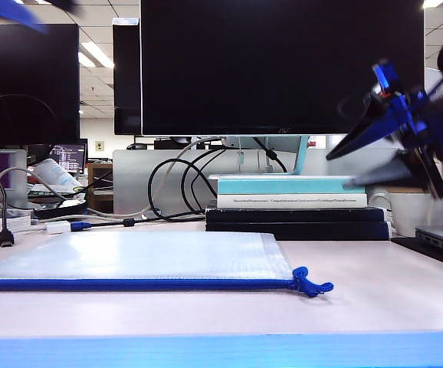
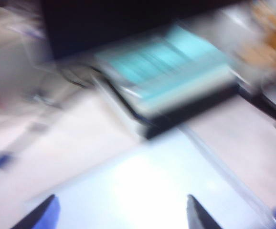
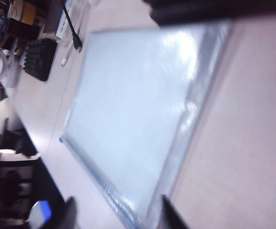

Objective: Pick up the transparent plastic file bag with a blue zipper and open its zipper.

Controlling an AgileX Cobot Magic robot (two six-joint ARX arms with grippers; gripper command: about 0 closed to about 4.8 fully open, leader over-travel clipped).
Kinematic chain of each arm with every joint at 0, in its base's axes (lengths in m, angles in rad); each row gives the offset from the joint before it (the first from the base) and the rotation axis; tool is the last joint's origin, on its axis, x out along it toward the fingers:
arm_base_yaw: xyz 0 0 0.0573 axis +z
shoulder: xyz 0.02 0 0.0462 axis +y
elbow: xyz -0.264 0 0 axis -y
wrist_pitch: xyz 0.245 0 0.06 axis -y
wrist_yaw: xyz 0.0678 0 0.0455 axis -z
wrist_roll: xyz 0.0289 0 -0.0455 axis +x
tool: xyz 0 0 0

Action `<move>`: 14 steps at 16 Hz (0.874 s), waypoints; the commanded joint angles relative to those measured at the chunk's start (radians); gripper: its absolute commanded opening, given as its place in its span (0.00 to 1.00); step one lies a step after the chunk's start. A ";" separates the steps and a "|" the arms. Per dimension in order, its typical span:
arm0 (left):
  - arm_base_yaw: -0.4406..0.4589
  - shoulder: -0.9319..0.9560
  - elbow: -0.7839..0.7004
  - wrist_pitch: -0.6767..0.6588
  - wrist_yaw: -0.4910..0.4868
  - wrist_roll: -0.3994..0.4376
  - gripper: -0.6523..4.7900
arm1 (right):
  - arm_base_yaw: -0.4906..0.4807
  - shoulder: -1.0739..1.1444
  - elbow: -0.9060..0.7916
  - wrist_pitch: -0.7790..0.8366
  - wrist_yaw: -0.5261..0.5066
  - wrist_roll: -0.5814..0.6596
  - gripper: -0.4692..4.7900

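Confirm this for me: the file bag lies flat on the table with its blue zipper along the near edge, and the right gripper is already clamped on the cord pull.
Not quite. The right gripper is in the air, off to the right beside the books, jaws apart and holding nothing; the exterior view shows this. The cord pull lies untouched. The file bag does lie flat on the table, blue zipper along the near edge.

Translucent whitish file bag (image 1: 141,253), blue zipper (image 1: 129,284)

File bag (image 1: 137,257) on table (image 1: 375,295), before stacked books (image 1: 290,201).
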 commanded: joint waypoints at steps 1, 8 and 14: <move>-0.092 0.094 0.002 0.043 -0.119 -0.023 0.78 | 0.000 0.002 0.006 -0.028 -0.017 0.000 0.51; -0.211 0.292 0.000 0.192 -0.025 -0.068 0.77 | 0.053 0.053 0.006 -0.118 0.061 -0.015 0.51; -0.213 0.293 -0.006 0.192 -0.124 -0.032 0.74 | 0.175 0.117 0.006 -0.127 0.084 -0.010 0.51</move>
